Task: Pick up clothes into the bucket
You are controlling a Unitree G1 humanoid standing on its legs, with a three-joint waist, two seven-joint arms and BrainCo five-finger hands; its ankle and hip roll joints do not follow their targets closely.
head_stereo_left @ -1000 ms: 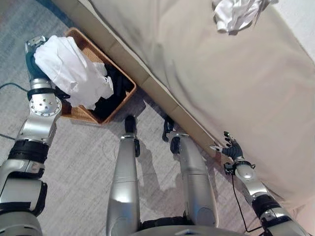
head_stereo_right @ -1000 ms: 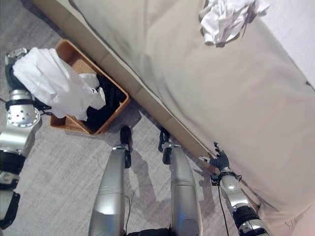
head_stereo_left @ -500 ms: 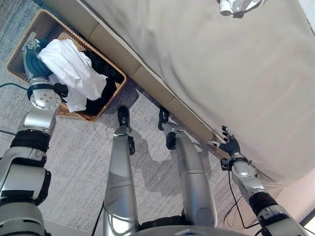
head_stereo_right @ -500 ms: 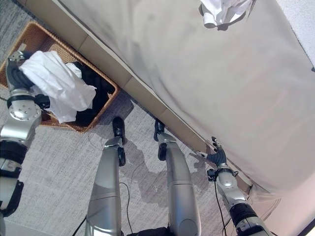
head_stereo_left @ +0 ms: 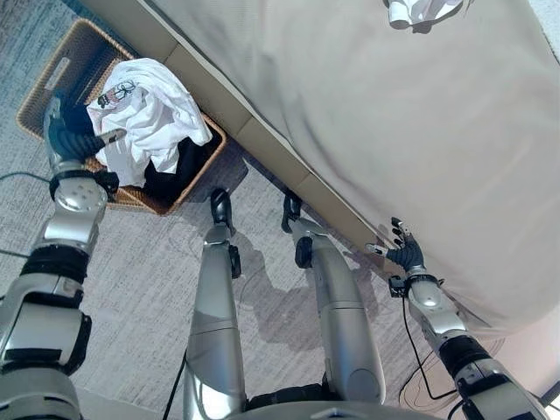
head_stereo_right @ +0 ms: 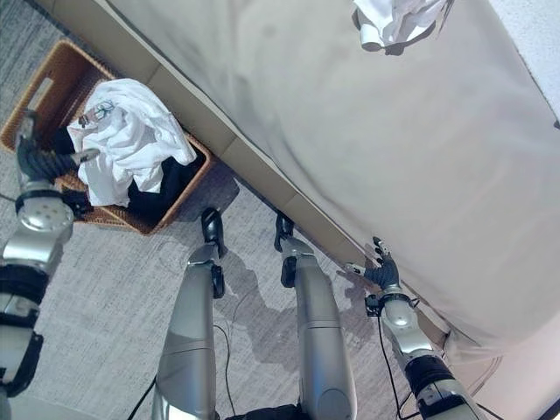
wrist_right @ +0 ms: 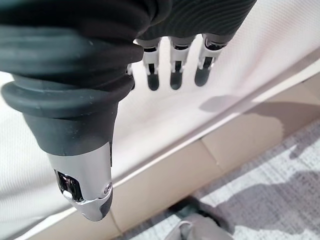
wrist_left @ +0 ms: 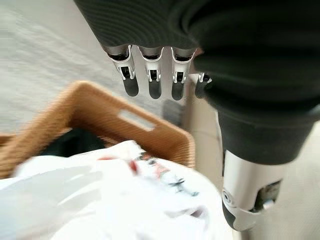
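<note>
From the left eye view we count one basket [head_stereo_left: 61, 66], woven and brown with a slot handle in its end wall, standing on the grey carpet [head_stereo_left: 140, 280] against the side of a bed [head_stereo_left: 367, 131]. Two white garments are in sight. One, a white shirt [head_stereo_left: 144, 118] with a small dark print, lies crumpled on top of the basket, draped over its near rim. Beneath it lies dark clothing [head_stereo_left: 179, 166], so the basket holds at least those two things. The other white garment [head_stereo_left: 420, 10] lies bunched on the bed cover, well apart from the basket. Our left hand [head_stereo_left: 70, 140] is over the basket's near edge, just beside the shirt. Our right hand [head_stereo_left: 404, 254] is at the bed's lower edge, fingers spread.

The right eye view shows the same layout: basket [head_stereo_right: 44, 83], shirt [head_stereo_right: 131, 140], second garment [head_stereo_right: 394, 22].

In the left wrist view our left hand [wrist_left: 240, 100] has its fingers [wrist_left: 155, 75] straight and holds nothing; the shirt [wrist_left: 100, 200] lies below them inside the basket [wrist_left: 145, 130].

In the right wrist view our right hand [wrist_right: 75, 65] is likewise open and holds nothing, fingers [wrist_right: 175, 70] extended before the bed's pale cover [wrist_right: 280, 45].
</note>
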